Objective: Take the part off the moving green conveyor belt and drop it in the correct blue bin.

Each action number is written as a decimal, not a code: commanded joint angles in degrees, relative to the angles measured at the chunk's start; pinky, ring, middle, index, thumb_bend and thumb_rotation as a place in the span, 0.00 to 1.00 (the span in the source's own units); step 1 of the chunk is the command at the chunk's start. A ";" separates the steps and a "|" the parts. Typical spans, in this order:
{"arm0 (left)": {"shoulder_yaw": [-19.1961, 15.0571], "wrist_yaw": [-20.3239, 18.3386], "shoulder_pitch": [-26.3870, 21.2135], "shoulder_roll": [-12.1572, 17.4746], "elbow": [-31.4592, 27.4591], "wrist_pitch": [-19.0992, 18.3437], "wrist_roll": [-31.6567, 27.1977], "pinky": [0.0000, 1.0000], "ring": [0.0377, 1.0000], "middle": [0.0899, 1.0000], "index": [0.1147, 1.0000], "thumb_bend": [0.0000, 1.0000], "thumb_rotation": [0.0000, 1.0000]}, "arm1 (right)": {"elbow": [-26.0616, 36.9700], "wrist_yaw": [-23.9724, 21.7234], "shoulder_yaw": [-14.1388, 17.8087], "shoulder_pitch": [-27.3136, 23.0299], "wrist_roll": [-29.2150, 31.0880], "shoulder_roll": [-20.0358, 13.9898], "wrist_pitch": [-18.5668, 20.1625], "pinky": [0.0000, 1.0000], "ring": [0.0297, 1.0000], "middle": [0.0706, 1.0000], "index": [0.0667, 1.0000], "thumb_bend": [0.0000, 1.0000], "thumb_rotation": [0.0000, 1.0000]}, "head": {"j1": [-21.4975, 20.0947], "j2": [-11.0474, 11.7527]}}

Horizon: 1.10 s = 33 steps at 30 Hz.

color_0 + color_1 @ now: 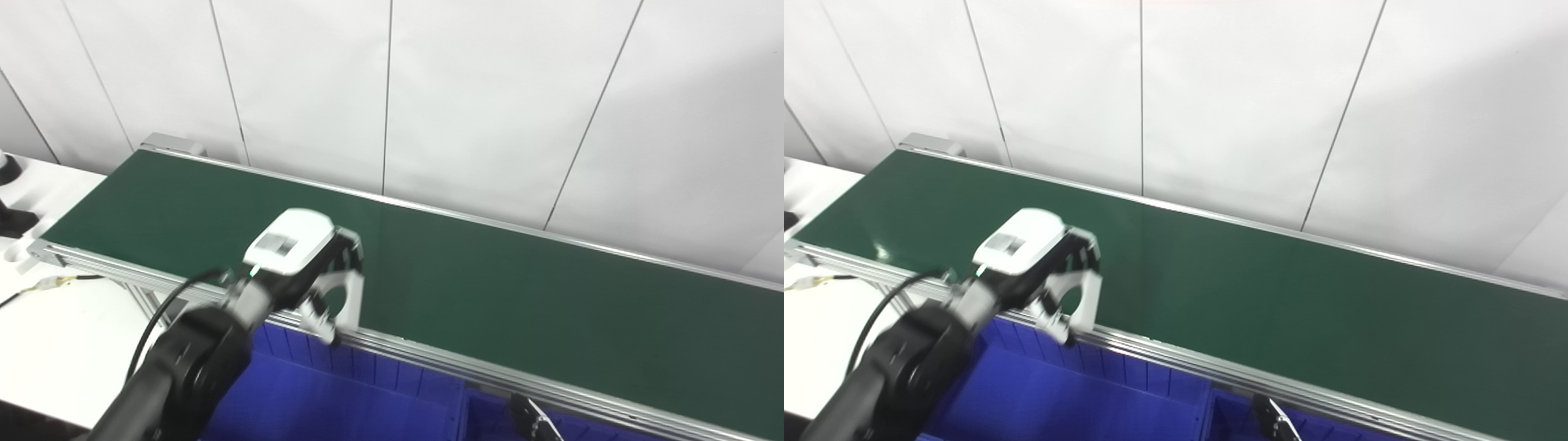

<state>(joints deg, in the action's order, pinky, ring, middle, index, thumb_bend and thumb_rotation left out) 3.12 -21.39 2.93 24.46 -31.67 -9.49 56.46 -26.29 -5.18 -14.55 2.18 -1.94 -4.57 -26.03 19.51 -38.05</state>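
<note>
The green conveyor belt (pixel 520 288) runs from upper left to lower right, and no loose part lies on the stretch in view. My left hand (pixel 300 251) is at the belt's near rail, over the far edge of a blue bin (pixel 343 398). It is shut, and I see no part in it. It also shows in the right eye view (pixel 1081 300). Only a dark tip of my right hand (pixel 533 419) shows at the bottom edge, over a second blue bin (pixel 490 416).
A white table (pixel 61 331) stands at the left with a cable (pixel 55 282) and dark objects (pixel 9 220) on it. The belt's aluminium rail (pixel 429 358) separates belt and bins. White wall panels stand behind the belt.
</note>
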 commanded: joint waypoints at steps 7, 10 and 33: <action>-1.83 11.93 8.32 -1.51 -1.58 6.64 3.21 0.25 0.28 0.36 0.45 0.52 0.00 | 2.29 0.00 0.49 -0.36 -0.67 -0.40 -0.90 0.87 0.87 0.84 0.85 0.85 1.00 | 0.27 -0.74; -1.87 14.74 10.12 -2.04 0.24 7.91 3.72 0.27 0.29 0.36 0.45 0.52 0.00 | 2.71 0.01 0.56 -0.17 -0.81 -0.59 -0.90 0.88 0.87 0.84 0.86 0.86 1.00 | 0.53 -0.93; 0.47 41.75 9.13 -4.79 25.49 13.16 4.95 0.25 0.25 0.33 0.44 0.52 0.00 | 3.86 -1.61 1.42 0.16 -0.13 -0.70 -0.90 0.87 0.88 0.85 0.86 0.83 1.00 | 0.75 -1.66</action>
<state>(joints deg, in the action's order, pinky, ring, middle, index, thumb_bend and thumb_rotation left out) 3.71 17.25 13.15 18.72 -5.69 3.08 60.73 -24.08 -6.61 -13.41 2.69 -2.31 -5.55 -26.03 20.21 -39.64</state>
